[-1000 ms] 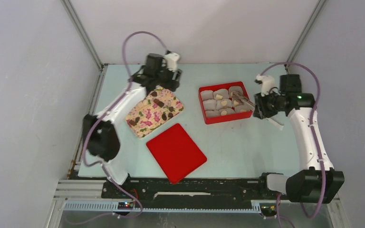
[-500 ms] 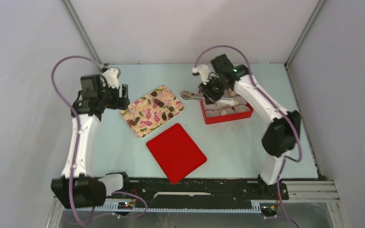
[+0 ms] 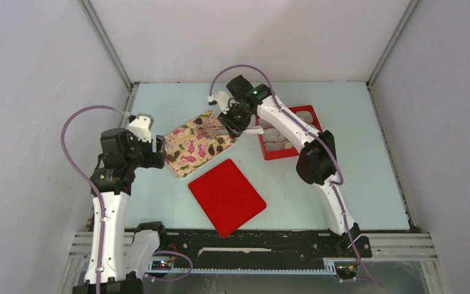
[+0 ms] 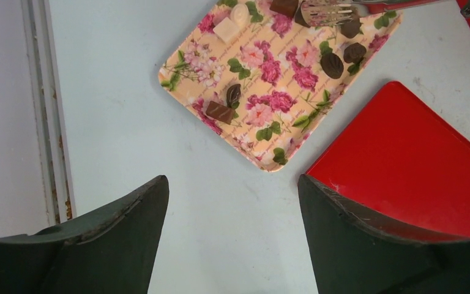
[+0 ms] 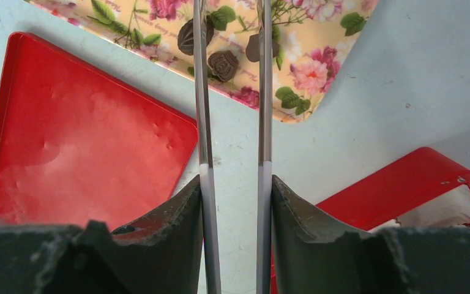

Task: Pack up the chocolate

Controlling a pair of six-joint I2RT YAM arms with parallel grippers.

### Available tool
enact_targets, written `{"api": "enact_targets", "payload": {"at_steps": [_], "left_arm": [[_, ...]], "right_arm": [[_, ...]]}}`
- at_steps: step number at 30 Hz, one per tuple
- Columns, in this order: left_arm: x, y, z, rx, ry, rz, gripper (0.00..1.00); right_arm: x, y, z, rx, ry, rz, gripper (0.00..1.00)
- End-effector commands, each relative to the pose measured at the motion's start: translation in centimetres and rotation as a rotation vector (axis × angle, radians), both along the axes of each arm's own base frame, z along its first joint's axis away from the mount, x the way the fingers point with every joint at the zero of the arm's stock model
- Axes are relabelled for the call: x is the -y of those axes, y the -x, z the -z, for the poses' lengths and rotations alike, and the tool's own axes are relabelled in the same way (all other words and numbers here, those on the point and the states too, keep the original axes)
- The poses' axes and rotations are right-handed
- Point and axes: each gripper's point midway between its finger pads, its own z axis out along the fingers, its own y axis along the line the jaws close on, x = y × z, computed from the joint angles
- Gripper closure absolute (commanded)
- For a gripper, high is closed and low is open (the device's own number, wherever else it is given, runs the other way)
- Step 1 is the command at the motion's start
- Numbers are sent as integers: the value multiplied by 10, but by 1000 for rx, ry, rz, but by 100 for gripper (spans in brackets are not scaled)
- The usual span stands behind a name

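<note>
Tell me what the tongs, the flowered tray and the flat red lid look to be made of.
The tongs: metal, likely steel; thin silvery strips with a hard shine.
The flowered tray: printed tin or plastic, unclear which; smooth surface, thin raised rim.
The red lid: glossy plastic or painted metal; soft patchy reflections, rounded corners.

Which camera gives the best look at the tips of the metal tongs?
The left wrist view: the tongs' toothed tips show sharply over the floral tray, beside dark chocolates. The right wrist view shows only their two blades between the fingers of the right gripper, tips cut off. The top view shows them tiny.
</note>
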Motion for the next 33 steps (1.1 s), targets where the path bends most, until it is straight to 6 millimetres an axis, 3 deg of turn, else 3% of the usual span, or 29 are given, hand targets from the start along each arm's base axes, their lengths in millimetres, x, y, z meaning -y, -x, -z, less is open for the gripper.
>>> {"api": "enact_targets", "payload": {"at_steps": [1, 14, 18, 22, 26, 33], "left_arm": [[1, -5, 4, 9, 16, 4, 18], [3, -7, 10, -2, 25, 13, 18], [2, -8, 10, 0, 30, 13, 18], [4, -8, 10, 2, 36, 21, 18], [5, -9, 10, 0, 44, 26, 18], [8, -10, 13, -9, 54, 37, 18]], "right_arm": [[-14, -7, -15, 48, -22, 22, 58], [-18, -26, 19, 63, 33, 72, 53], [-16, -24, 26, 47, 49, 76, 58], [-10, -21, 12, 64, 50, 79, 66], [4, -19, -21, 92, 15, 97, 71], [49, -10, -73, 130, -56, 146, 74]]}}
